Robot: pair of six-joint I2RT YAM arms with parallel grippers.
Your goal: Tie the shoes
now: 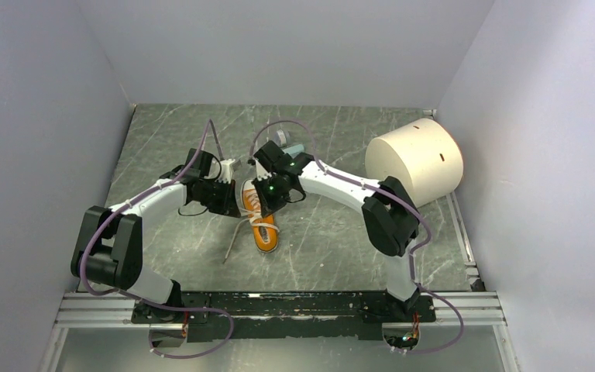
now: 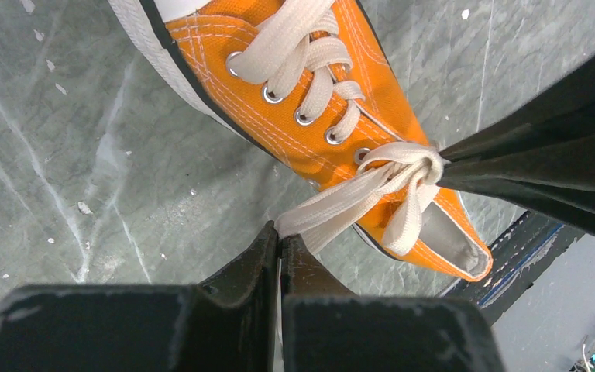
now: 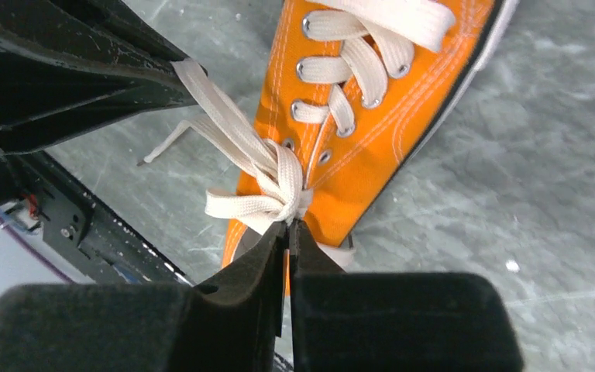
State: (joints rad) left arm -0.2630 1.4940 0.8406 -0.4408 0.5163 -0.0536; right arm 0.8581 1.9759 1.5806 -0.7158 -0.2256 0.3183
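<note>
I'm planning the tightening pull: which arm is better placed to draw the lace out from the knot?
Probably the left. Its jaws are shut on a lace strand out from the knot, so it can pull sideways. The right jaws pinch at the knot itself, over the sneaker, better for anchoring.

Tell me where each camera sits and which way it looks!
Top external: above and behind the arms, looking down at the table; both whole arms show.
Left wrist: on the left arm, looking down past the shut left gripper at the orange shoe.
Right wrist: on the right arm, looking down past the shut right gripper at the laces.
Shared: both wrist views show that shoe and laces.
</note>
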